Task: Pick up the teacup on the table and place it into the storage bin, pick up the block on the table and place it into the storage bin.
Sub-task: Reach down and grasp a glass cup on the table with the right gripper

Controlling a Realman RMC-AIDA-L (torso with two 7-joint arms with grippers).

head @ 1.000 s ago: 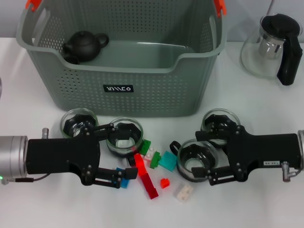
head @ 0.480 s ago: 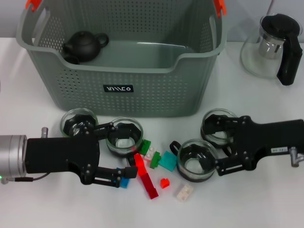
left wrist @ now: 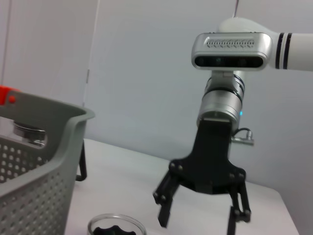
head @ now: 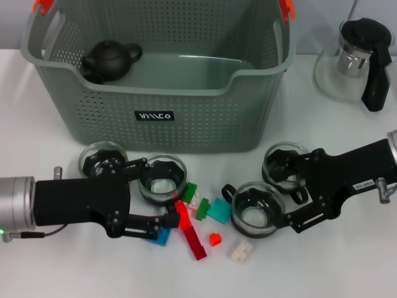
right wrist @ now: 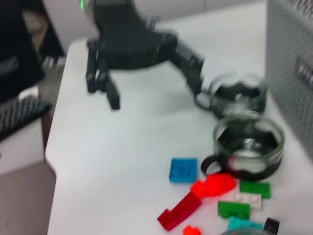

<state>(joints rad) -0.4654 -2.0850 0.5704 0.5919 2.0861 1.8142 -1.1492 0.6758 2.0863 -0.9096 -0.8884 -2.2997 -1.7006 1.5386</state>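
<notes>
4 glass cups sit on the counter (head: 347,273) in front of the bin (head: 155,93). The right pincer (head: 286,197) spreads open above 2 cups (head: 254,217), likely to grasp one. The left pincer (head: 152,195), open, hovers near another cup (head: 162,179). Blocks (head: 198,217) crowd between them.

Head overhead; wrist cameras face each other.

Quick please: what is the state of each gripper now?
Left gripper: open, holding nothing.
Right gripper: open, holding nothing.
</notes>
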